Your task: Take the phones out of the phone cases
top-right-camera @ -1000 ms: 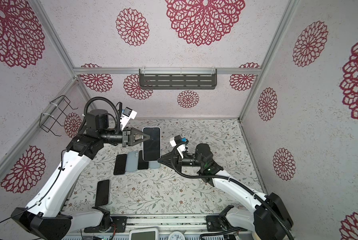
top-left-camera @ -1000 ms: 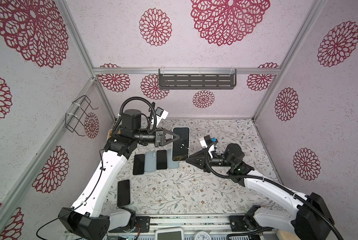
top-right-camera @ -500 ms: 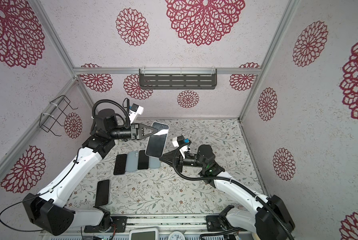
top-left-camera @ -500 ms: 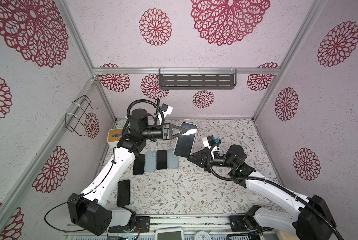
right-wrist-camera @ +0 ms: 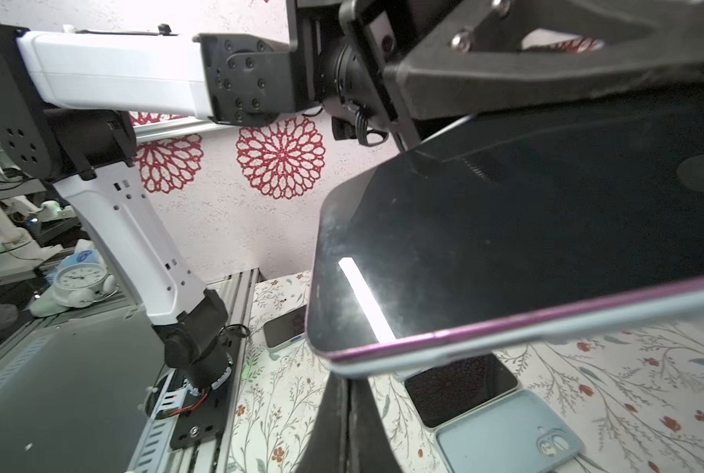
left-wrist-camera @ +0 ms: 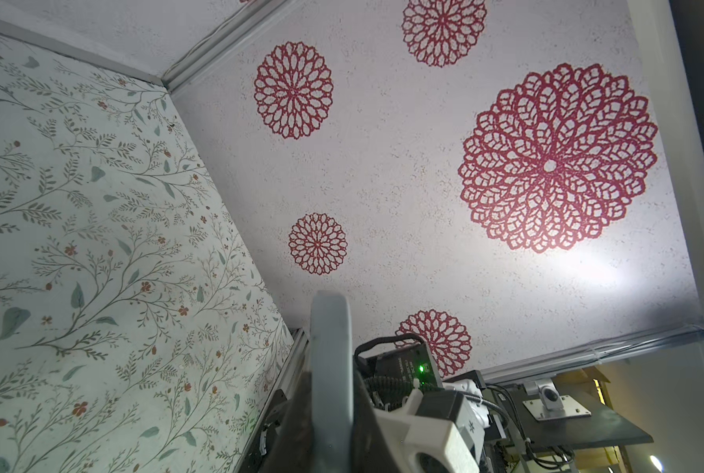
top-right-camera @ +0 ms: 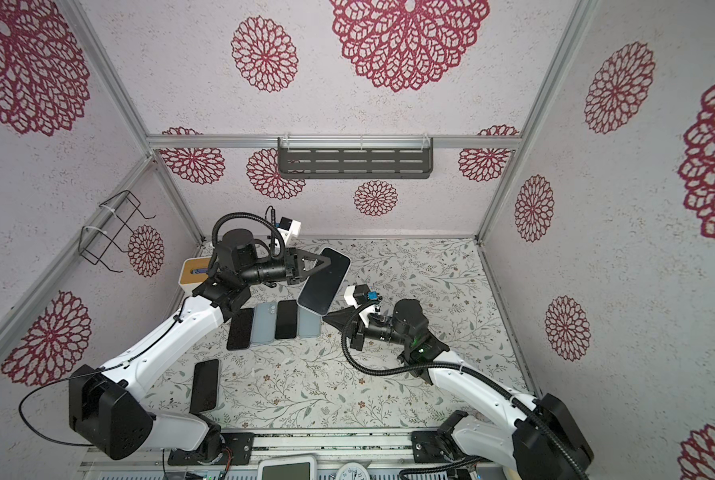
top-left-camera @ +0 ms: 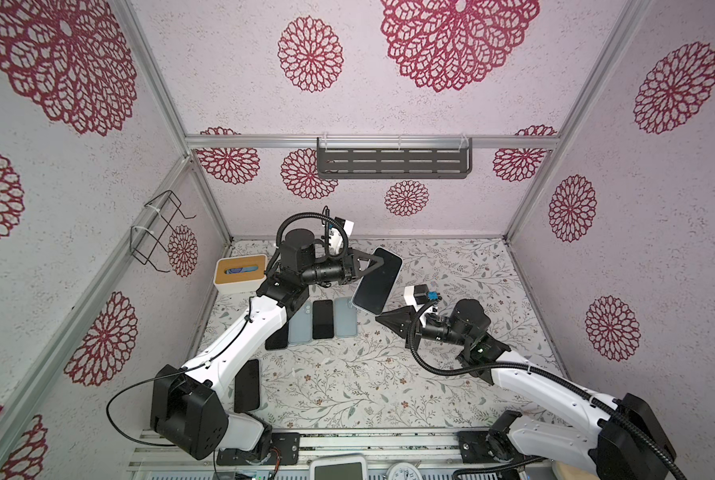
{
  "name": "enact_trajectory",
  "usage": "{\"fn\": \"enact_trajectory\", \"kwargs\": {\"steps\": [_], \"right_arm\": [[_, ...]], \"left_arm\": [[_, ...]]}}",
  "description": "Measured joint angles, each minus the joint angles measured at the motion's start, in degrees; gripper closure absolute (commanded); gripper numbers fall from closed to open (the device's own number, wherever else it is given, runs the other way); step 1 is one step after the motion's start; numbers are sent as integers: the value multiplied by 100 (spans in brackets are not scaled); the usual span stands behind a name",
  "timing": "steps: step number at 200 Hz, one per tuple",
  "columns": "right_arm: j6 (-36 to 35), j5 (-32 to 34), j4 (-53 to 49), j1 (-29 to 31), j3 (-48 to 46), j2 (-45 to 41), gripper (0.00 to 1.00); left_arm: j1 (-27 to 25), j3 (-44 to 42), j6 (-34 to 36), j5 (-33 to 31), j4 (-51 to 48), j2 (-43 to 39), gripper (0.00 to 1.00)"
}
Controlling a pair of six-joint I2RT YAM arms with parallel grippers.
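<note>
**Cased phone raised between the two arms; extraction not yet begun.** The left gripper (top-left-camera: 375, 263) is pinching the phone (top-left-camera: 378, 281) by its upper end, jaws closed on the screen face and the back. It is holding the phone tilted in the air, with the free end hanging down and away from its fingertips. The right gripper (top-left-camera: 383, 321) is pointing its tip at that free lower corner from just beneath. Its jaws are fully closed and carrying nothing. Whether the tip is touching the corner cannot be told.

In the right wrist view the phone (right-wrist-camera: 505, 245) is lying directly above the right fingertips (right-wrist-camera: 342, 426). Its purple edge is running flush along the pale blue rim of the case (right-wrist-camera: 567, 327), and no corner is showing lifted. The end under the left gripper's jaws is hidden. In the left wrist view only the case's grey-blue edge (left-wrist-camera: 329, 368) is showing, standing out past the left gripper.

Judged from this, lifting and presenting are done, and separation is not. A corner needs prying loose, the case needs peeling off, and both parts need setting down.

On the table (top-left-camera: 347, 386), below the left gripper, a bare handset (top-left-camera: 322, 319) and an empty shell (top-left-camera: 345, 318) are lying side by side in a row with others like them. They are suggesting that earlier rounds are finished. A box (top-left-camera: 239, 274) is sitting behind the left gripper's wrist.
</note>
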Motion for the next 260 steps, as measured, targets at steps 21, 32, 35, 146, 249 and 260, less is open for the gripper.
{"fn": "enact_trajectory", "kwargs": {"steps": [21, 32, 35, 146, 249, 260], "right_arm": [[116, 442, 461, -85, -177, -35, 99], [245, 625, 752, -177, -323, -87, 81], [264, 669, 815, -197, -367, -109, 77], [2218, 822, 2365, 74, -1193, -236, 28], [3060, 868, 2789, 81, -710, 455, 29], [3069, 872, 2789, 81, -699, 483, 29]], "left_arm": [[-87, -103, -170, 35, 114, -9, 100], [-157, -212, -280, 55, 166, -22, 100], [-162, -247, -297, 61, 195, -22, 100], [31, -1099, -1709, -654, 2833, -269, 100], [-76, -1246, -1908, -841, 3338, -269, 100], [-83, -1246, -1908, -841, 3357, -269, 100]]}}
